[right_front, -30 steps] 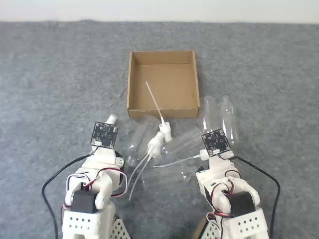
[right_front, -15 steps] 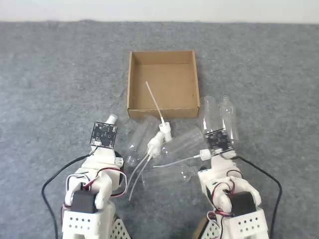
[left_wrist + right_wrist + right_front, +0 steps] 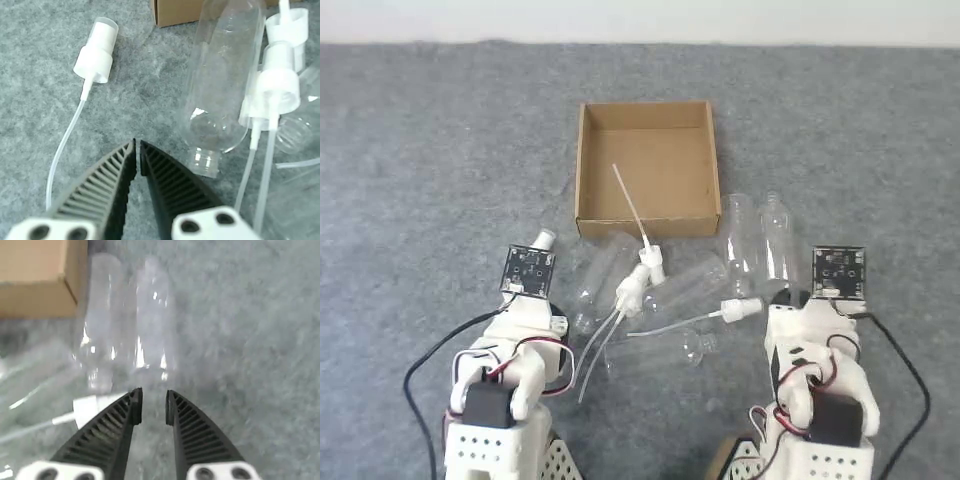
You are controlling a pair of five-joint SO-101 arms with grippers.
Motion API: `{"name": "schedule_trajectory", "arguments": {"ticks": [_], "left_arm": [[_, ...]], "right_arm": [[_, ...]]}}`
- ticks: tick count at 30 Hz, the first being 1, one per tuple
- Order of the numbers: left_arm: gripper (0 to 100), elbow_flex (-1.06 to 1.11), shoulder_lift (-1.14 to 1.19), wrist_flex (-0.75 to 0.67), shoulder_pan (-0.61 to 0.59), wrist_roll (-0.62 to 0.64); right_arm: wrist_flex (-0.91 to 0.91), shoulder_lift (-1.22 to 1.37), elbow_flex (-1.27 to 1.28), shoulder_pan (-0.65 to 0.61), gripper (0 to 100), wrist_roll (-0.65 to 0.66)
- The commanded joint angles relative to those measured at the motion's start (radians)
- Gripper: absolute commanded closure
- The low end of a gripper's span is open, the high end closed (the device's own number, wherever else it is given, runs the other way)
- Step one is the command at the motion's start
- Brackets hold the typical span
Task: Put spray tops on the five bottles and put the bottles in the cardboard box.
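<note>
None of the five bottles (image 3: 685, 282) is in the cardboard box (image 3: 582, 170) and, as far as can be judged, none is capped; all lie on the table (image 3: 420, 150) before it. Left gripper (image 3: 136, 146): empty, jaws all but pressed together, a loose spray top (image 3: 95, 52) and an open-necked bottle (image 3: 225, 85) just ahead. Right gripper (image 3: 152, 395): empty, jaws narrowly parted, two bare bottles (image 3: 152, 325) side by side just beyond its tips.

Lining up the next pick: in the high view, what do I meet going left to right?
lone spray top → cardboard box → inner bottle of the side-by-side pair → outer bottle of that pair
</note>
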Motion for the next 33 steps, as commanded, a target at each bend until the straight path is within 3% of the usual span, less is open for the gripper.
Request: {"name": "schedule_trajectory", "arguments": {"ticks": [1, 5, 8, 13, 24, 33], "left_arm": [[98, -0.013, -0.020, -0.005, -0.006, 0.000], [98, -0.013, -0.020, -0.005, -0.006, 0.000], [98, -0.013, -0.020, -0.005, -0.006, 0.000], [98, -0.013, -0.020, -0.003, -0.006, 0.000], [98, -0.013, -0.020, -0.003, -0.006, 0.000], [98, -0.013, -0.020, 0.002, -0.006, 0.002]], "right_arm": [[-0.027, -0.015, -0.109, 0.016, 94.3, 0.048], [-0.033, -0.013, -0.158, 0.013, 91.6, 0.158], [-0.024, -0.002, -0.210, 0.008, 86.2, 0.155], [0.021, 0.041, -0.330, 0.008, 86.7, 0.163], [0.067, 0.553, -0.643, 0.008, 84.2, 0.183], [0.059, 0.883, -0.749, 0.008, 83.3, 0.184]]}}
